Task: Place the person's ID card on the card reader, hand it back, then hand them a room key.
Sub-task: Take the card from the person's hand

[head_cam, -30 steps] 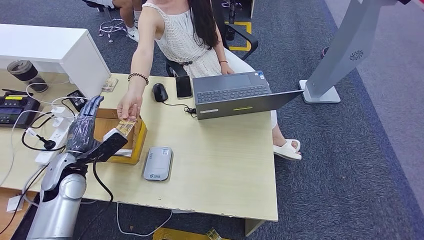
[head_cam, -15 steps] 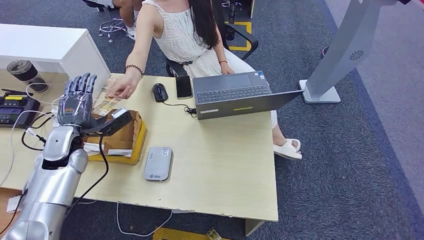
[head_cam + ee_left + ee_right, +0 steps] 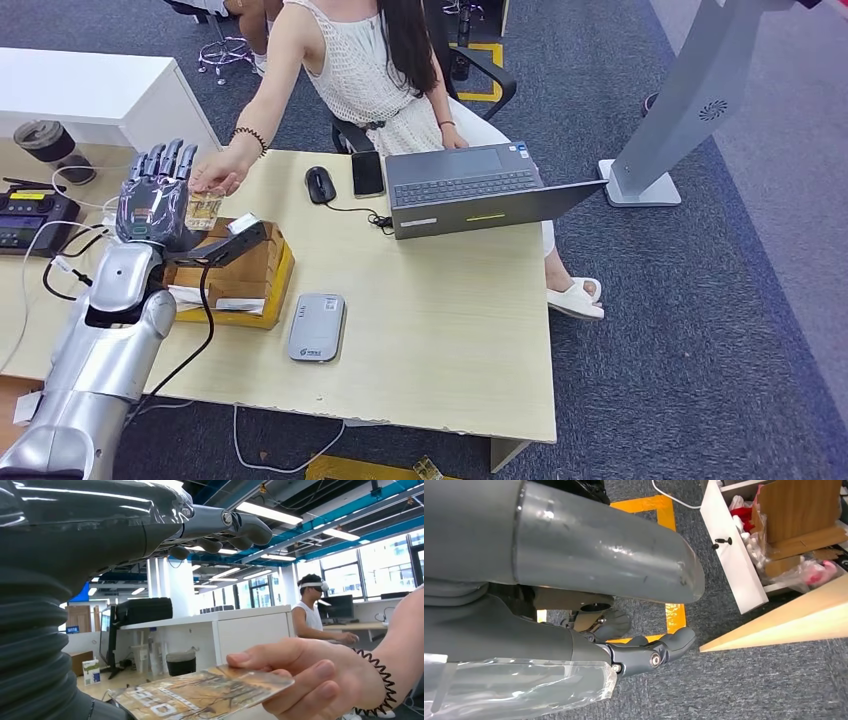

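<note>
Silver arm [image 3: 100,350], black cable, grey ribbed cover, dark robot hand [image 3: 155,200].

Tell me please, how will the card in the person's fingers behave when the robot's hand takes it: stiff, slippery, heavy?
The card looks thin and flat, held straight by one end without sagging, so it is probably stiff and light. Its printed face seems glossy, so it may slip between the left hand's smooth fingers. Being so thin, it likely needs a pinch on both faces.

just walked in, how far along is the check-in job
Early stage. Done: nothing that shows; the card reader lies bare on the desk. In hand: the person's hand holds the card out to the raised left hand, whose fingers are spread, not yet gripping. Left: take it, lay it on the reader, hand it back, give a room key.
</note>
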